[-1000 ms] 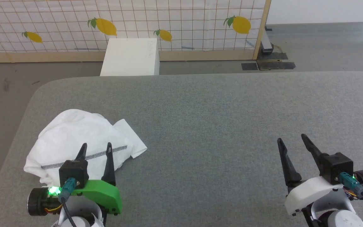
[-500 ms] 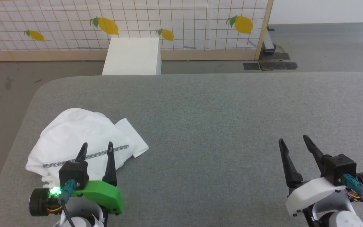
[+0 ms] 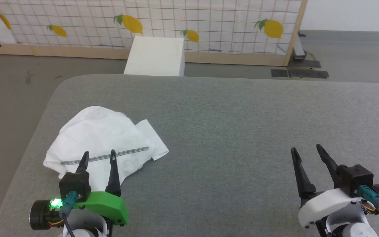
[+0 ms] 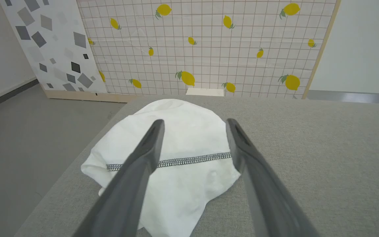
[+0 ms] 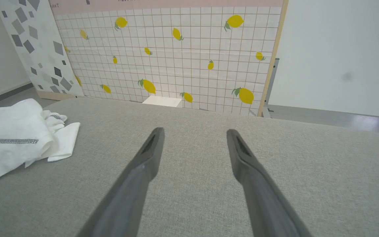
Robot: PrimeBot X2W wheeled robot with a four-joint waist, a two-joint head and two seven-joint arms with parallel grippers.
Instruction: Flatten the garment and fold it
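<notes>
The garment (image 3: 100,138) is a white long-sleeved shirt bunched in a heap on the left part of the grey table (image 3: 229,118), a dark zigzag seam (image 3: 105,157) running across its near side. My left gripper (image 3: 99,156) stands open at the heap's near edge, its fingertips over the seam, nothing between them. In the left wrist view the garment (image 4: 189,138) lies just ahead of the open left gripper (image 4: 194,123). My right gripper (image 3: 306,149) is open above bare table at the lower right, far from the garment (image 5: 15,138), which sits to its left.
A white rectangular box (image 3: 156,56) stands on the floor beyond the table's far edge, before a lemon-patterned screen (image 3: 189,19). The table's rounded left corner (image 3: 61,87) drops to grey floor. Table right of the garment is bare.
The head camera has turned left, so everything has shifted right in view. Both grippers stay open and the garment lies as before.
</notes>
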